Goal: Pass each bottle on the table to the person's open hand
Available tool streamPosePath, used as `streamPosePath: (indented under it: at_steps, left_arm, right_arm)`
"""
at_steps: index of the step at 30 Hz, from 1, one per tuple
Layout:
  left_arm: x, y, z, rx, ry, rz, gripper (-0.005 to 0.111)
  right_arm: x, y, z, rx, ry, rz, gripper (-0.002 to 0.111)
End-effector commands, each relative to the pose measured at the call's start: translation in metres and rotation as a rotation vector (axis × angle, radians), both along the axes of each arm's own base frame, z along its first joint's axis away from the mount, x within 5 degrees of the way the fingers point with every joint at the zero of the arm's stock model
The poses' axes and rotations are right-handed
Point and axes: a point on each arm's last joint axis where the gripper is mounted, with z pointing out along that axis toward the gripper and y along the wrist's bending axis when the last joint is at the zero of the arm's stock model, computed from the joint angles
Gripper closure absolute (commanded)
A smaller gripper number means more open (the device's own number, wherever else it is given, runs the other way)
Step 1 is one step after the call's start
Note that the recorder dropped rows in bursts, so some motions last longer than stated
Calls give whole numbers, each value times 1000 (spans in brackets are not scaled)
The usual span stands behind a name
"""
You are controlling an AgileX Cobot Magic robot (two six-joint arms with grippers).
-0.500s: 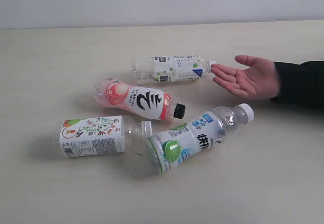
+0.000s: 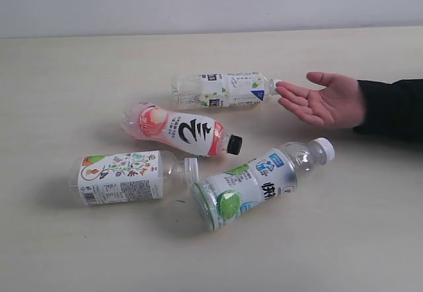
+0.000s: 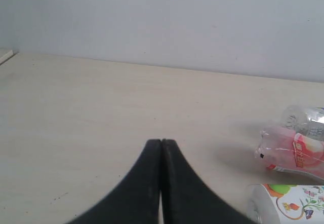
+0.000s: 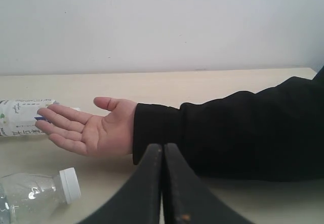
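Several clear bottles lie on their sides on the beige table (image 2: 79, 74). The white-green labelled bottle (image 2: 221, 89) lies farthest back, its cap by the fingertips of the open hand (image 2: 324, 100). In front of it lie the pink-white bottle with a black cap (image 2: 182, 129), the floral-label bottle (image 2: 125, 175) and the silver-green bottle with a white cap (image 2: 261, 183). Neither gripper shows in the exterior view. My left gripper (image 3: 161, 142) is shut on nothing, away from the pink bottle (image 3: 293, 153). My right gripper (image 4: 162, 145) is shut, empty, in front of the hand (image 4: 91, 127).
The person's black sleeve (image 2: 393, 107) lies across the table's right side. A pale wall (image 2: 211, 1) rises behind the table's far edge. Bare tabletop spreads in front of the bottles and at the left.
The silver-green bottle has rolled slightly, its cap end shifted a little right and down. The hand and the other bottles have not moved.
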Motion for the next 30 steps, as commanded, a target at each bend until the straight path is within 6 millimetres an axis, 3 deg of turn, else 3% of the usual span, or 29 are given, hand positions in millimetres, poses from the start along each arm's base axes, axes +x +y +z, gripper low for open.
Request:
streamPosePath:
  at_steps: [1,5,11,17,18,20,23,26,27,30]
  left_arm:
    - [0,0,1,1,-11,-5,107]
    - [0,0,2,9,-22,-6,107]
    - [0,-4,28,-349,-287,-44,107]
    - [-5,-5,48,-415,-503,-95,107]
    - [-12,-5,61,-425,-660,-132,107]
    - [-21,-5,78,-499,-806,-185,107]
    - [-29,-3,120,-512,-778,-174,107]
    - [-9,-4,166,-370,-630,-107,107]
    - [9,-6,181,-326,-555,-87,107]
    - [62,-9,198,-208,-269,-36,107]
  right_arm:
    - [0,0,-1,-4,-6,-5,108]
    - [0,0,-1,-4,-6,-5,108]
    - [0,0,-1,-4,-6,-5,108]
    - [0,0,-1,-4,-6,-5,108]
    - [0,0,-1,-4,-6,-5,108]
    - [0,0,-1,-4,-6,-5,108]
    - [0,0,-1,-4,-6,-5,108]
    - [0,0,-1,-4,-6,-5,108]
    - [0,0,-1,-4,-6,-5,108]
    - [0,0,-1,-4,-6,-5,108]
